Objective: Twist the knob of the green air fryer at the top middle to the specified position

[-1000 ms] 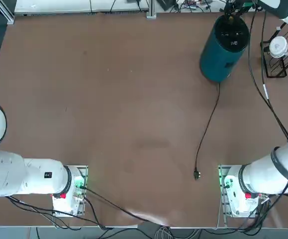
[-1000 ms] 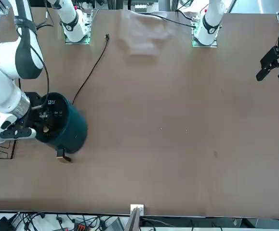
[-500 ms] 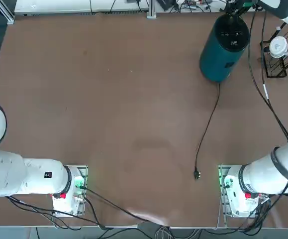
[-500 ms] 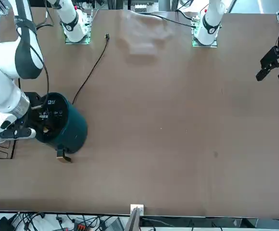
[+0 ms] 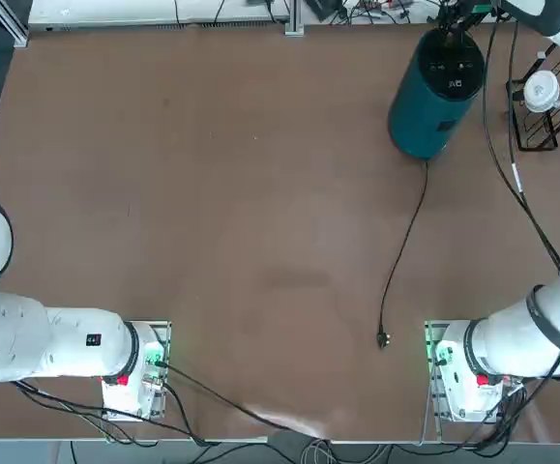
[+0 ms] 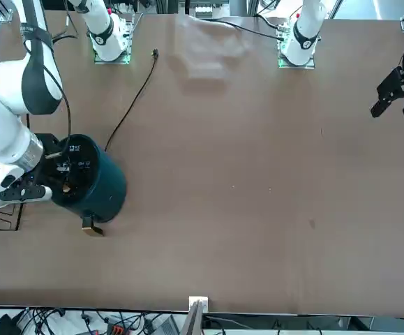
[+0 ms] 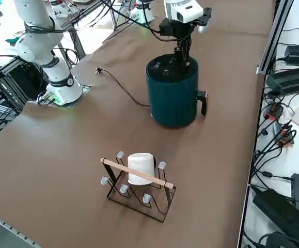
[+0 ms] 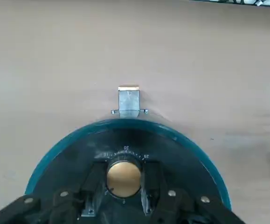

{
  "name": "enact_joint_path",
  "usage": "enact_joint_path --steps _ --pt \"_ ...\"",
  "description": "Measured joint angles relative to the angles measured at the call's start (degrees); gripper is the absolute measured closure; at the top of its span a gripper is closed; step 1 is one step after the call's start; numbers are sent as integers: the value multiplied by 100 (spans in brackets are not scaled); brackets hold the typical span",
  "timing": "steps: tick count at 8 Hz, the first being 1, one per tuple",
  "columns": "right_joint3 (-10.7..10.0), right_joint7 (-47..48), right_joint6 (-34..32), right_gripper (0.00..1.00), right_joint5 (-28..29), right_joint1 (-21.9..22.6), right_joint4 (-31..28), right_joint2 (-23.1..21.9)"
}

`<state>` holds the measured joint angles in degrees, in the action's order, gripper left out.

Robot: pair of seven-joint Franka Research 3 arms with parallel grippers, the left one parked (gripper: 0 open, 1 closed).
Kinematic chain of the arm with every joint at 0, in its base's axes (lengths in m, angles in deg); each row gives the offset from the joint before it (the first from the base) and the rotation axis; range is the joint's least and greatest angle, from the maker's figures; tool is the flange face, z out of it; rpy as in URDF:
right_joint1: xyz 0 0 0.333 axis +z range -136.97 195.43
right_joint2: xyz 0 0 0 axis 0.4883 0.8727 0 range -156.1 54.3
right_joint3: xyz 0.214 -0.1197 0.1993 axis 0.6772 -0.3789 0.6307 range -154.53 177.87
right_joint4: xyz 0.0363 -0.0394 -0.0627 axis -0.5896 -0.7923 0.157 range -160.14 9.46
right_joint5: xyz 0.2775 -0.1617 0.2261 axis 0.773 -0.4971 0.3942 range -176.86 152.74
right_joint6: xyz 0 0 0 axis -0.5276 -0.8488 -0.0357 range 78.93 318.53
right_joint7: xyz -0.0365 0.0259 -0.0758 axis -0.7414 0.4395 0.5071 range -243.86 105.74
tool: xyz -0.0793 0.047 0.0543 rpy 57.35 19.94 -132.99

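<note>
green air fryer (image 5: 439, 92) stands upright at the upper right of the top view, near the table's far edge; in the front view (image 6: 90, 181) it sits at the left, mid-height. black circular control top faces up, white markings visible on it. handle (image 7: 203, 102) projects from the fryer's side in the right side view; in the wrist view the same handle (image 8: 128, 101) shows beyond the rim of the teal body.

right gripper (image 8: 123, 186) hangs directly over the control top, pointing down. the knob (image 8: 123, 177), small and gold, sits between the two black fingers (image 8: 92, 196), one on each side, pads close against it; grasp reads as clamped on the knob. in the front view the knob (image 6: 66, 187) shows as a gold dot just beside the gripper's white wrist.

black power cord (image 5: 403, 256) trails from the fryer's base down the table toward the lower middle right of the top view, plug (image 5: 383, 338) lying loose on the brown table (image 5: 212, 213).

wire rack (image 7: 139, 188) holding a white cup (image 7: 139, 168) stands well apart from the fryer, in the lower centre of the right side view.
</note>
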<state>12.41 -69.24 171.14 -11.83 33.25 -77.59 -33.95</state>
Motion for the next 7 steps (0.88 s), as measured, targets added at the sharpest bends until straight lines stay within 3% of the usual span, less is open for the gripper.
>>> enact_joint_path --steps 3,7 --pt "0 -530 -43 55 3 -2 21 12" --pt "1 -2016 -61 55 23 -3 32 19"
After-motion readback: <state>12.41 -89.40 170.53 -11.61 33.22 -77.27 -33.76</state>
